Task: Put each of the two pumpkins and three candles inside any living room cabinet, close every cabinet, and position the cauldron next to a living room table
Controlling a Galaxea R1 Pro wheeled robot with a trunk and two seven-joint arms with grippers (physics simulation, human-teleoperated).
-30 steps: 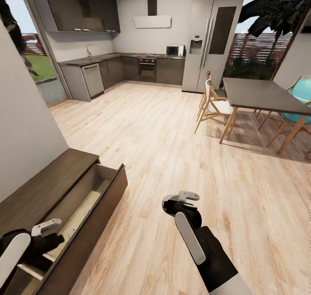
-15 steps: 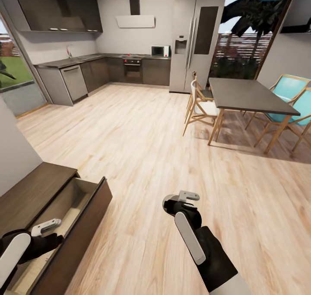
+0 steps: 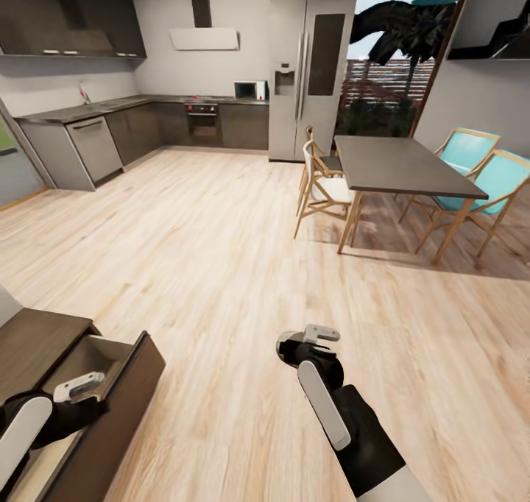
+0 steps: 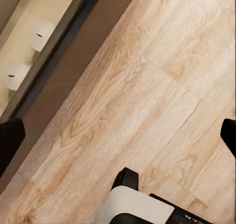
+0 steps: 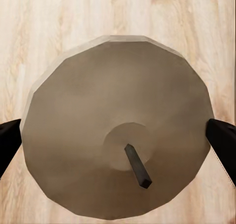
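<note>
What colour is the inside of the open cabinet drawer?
Pale beige; the drawer interior shows best in the left wrist view.

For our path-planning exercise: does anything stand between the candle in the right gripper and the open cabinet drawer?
Nothing lies on the floor between the candle and the drawer. The left gripper hangs over the drawer's opening, though.

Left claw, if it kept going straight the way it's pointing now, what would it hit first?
Most likely the left claw would meet the bare wood floor, just outside the open drawer. The two white candles inside sit off that line, though depth is hard to judge.
</note>
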